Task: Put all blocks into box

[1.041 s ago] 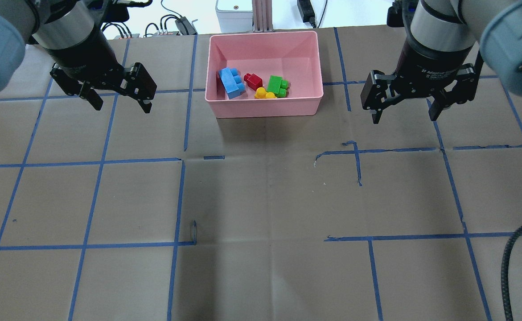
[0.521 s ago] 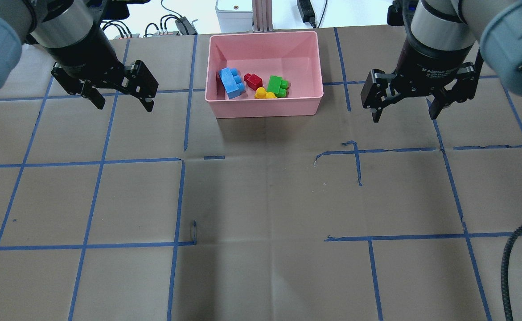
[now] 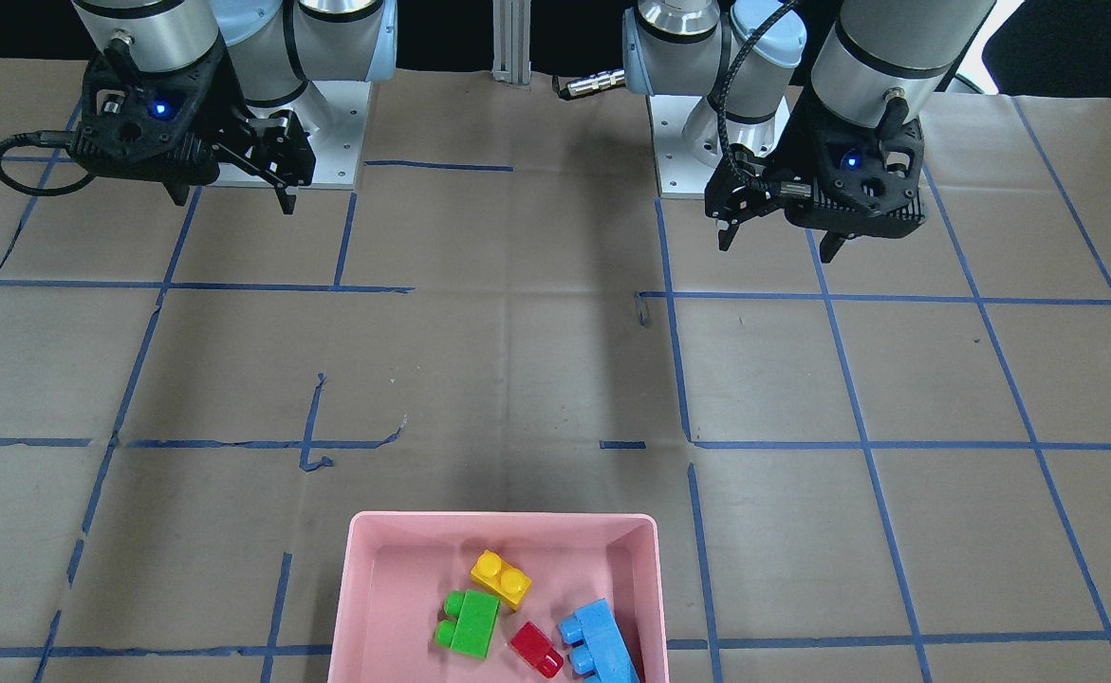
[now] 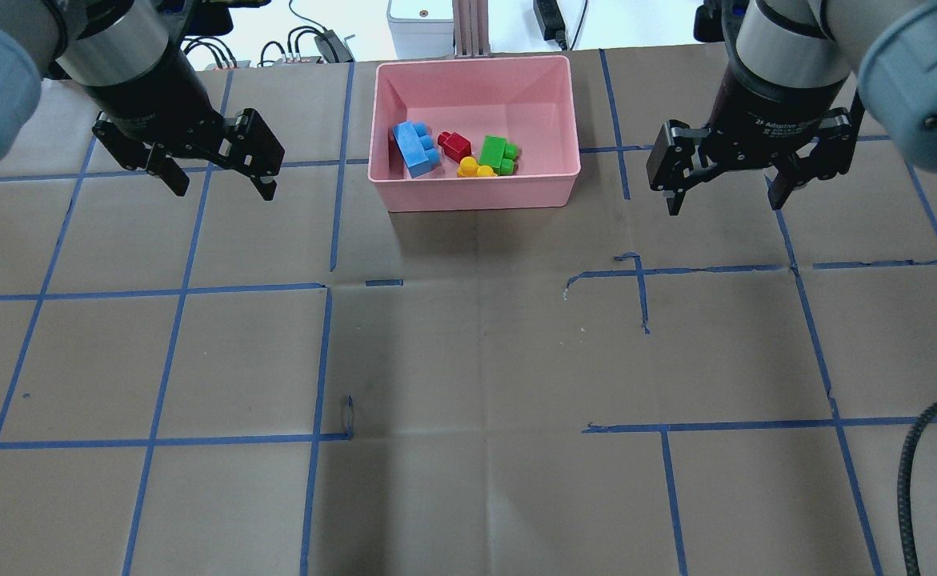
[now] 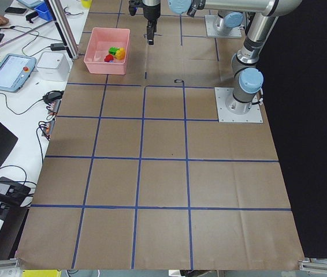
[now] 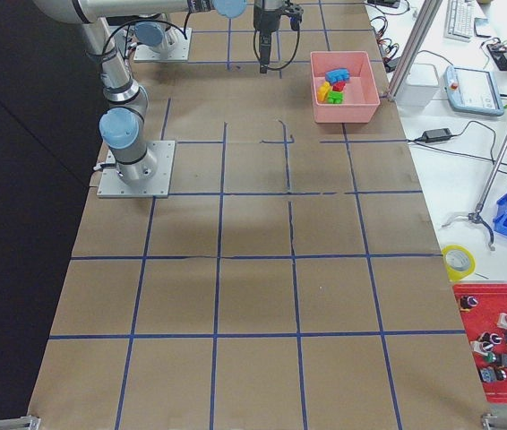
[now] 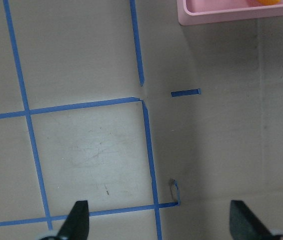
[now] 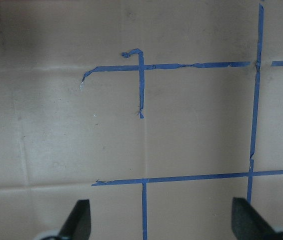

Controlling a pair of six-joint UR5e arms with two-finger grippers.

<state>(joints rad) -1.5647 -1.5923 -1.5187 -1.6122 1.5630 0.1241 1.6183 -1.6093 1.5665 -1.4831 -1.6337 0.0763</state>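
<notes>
The pink box [image 4: 476,194] stands at the table's far middle, and also shows in the front-facing view [image 3: 503,518]. Inside it lie the light-blue block [image 4: 416,148], the red block [image 4: 455,146], the yellow block [image 4: 474,168] and the green block [image 4: 498,154]. My left gripper [image 4: 222,190] is open and empty, hanging to the left of the box. My right gripper [image 4: 724,206] is open and empty, to the right of the box. The left wrist view shows the box's corner [image 7: 231,17] and bare paper between the fingertips [image 7: 77,220].
Brown paper with a blue tape grid [image 4: 324,288] covers the table. A black cable [image 4: 916,472] lies at the near right. A white device [image 4: 420,24] and cables sit beyond the far edge. The arm bases [image 3: 327,133] stand at the robot's side.
Both grippers have kept their places and stay open. The blocks and the box have not moved.
</notes>
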